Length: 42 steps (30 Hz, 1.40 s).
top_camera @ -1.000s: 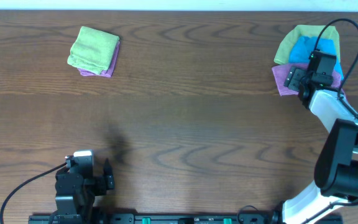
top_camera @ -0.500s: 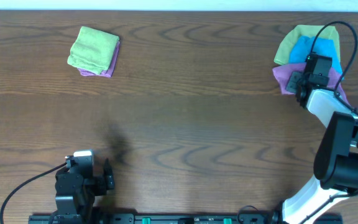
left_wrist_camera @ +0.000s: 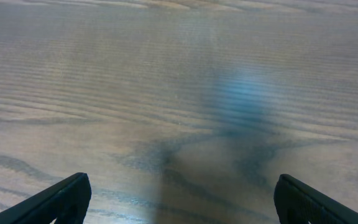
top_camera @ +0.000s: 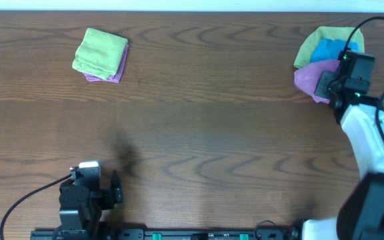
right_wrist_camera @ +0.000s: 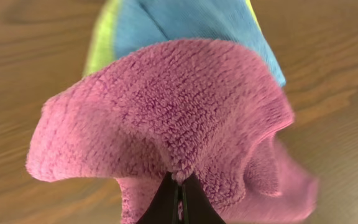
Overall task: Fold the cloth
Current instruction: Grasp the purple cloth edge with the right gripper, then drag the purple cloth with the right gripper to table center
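Observation:
The cloth (top_camera: pixel 310 78) is a purple microfibre towel at the table's far right, lying against a blue cloth (top_camera: pixel 327 49) and a lime-green cloth (top_camera: pixel 307 51). My right gripper (top_camera: pixel 327 85) is shut on the cloth's edge. In the right wrist view the cloth (right_wrist_camera: pixel 166 118) bulges up in a humped fold, pinched between the closed fingertips of that gripper (right_wrist_camera: pixel 178 184). My left gripper (top_camera: pixel 114 189) rests at the near left edge, open and empty. In the left wrist view it (left_wrist_camera: pixel 182 198) shows only bare wood between its spread fingers.
A folded lime-green cloth (top_camera: pixel 101 52) lies on top of a purple one (top_camera: pixel 115 73) at the far left. The blue cloth (right_wrist_camera: pixel 185 22) and green cloth (right_wrist_camera: pixel 102 46) show behind the held fold. A black cable (top_camera: pixel 372 28) loops above my right arm.
My right gripper has closed on the purple cloth's edge and pulled it toward the right, lifting it into a hump. The left arm has not moved.

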Each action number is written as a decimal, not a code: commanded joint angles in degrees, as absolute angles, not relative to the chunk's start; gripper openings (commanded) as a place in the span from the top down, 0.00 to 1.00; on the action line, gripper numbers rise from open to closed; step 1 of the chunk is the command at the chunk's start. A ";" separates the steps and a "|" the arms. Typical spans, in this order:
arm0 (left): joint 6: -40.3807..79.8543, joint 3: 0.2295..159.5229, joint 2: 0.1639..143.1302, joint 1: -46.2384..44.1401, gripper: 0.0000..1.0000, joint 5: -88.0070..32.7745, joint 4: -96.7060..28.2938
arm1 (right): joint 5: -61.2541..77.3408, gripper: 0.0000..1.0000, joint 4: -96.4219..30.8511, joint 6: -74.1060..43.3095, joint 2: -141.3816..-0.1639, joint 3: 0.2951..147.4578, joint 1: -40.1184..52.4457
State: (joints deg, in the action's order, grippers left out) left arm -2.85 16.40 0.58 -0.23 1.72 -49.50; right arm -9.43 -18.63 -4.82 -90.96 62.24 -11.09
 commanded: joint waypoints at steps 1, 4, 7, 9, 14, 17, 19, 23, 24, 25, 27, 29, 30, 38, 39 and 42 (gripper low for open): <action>-3.22 16.19 0.25 -0.56 0.05 1.89 -49.69 | -8.36 0.99 -23.11 -1.13 -84.73 63.11 -7.94; -3.22 16.19 0.25 -0.56 0.05 1.89 -49.69 | -8.34 0.99 -28.73 -0.99 -79.09 63.11 -4.93; -3.22 16.19 0.25 -0.56 0.05 1.89 -49.69 | -8.12 0.99 -34.89 -1.21 -73.71 63.11 -0.93; -3.22 16.19 0.25 -0.56 0.05 1.89 -49.69 | -6.87 0.99 -39.03 -1.23 -70.61 63.11 2.15; -3.22 16.19 0.25 -0.56 0.05 1.89 -49.69 | -2.04 0.99 -50.06 -3.01 -64.69 63.11 10.94; -3.22 16.19 0.25 -0.56 0.05 1.91 -49.69 | 1.30 0.99 -54.59 -3.22 -62.37 63.11 16.21; -3.22 16.19 0.25 -0.56 0.05 1.89 -49.69 | 3.29 0.99 -57.23 -4.36 -61.06 63.11 19.99; -3.22 16.19 0.25 -0.56 0.05 1.89 -49.69 | 4.16 0.99 -60.38 -7.94 -59.61 63.11 26.50; -3.22 16.19 0.25 -0.56 0.05 1.89 -49.69 | 4.34 0.99 -60.95 -8.97 -59.42 63.11 28.36; -3.25 16.19 0.25 -0.56 0.05 1.89 -49.69 | 4.73 0.99 -61.28 -9.74 -59.35 63.11 30.04; -3.22 16.19 0.25 -0.56 0.05 1.89 -49.69 | 5.21 0.99 -61.52 -11.33 -59.51 63.11 33.04; -3.22 16.19 0.25 -0.56 0.05 1.89 -49.69 | 5.21 0.99 -61.06 -12.21 -60.03 63.09 35.14; -3.22 16.19 0.25 -0.56 0.05 1.89 -49.69 | 5.21 0.99 -60.34 -12.21 -60.69 63.09 35.92; -3.22 16.19 0.25 -0.56 0.05 1.89 -49.69 | 5.17 0.97 -37.76 -9.13 -78.35 63.09 36.69; -3.25 16.19 0.25 -0.56 0.05 1.89 -49.69 | 4.93 0.80 -33.12 -9.13 -81.60 63.11 36.69; -3.25 16.19 0.25 -0.56 0.05 1.91 -49.69 | 4.47 0.39 -17.26 -9.17 -91.39 63.48 36.69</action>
State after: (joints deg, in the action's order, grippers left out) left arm -2.85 16.40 0.62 -0.23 1.74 -49.43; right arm 4.56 -22.61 -9.91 -85.41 62.81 36.36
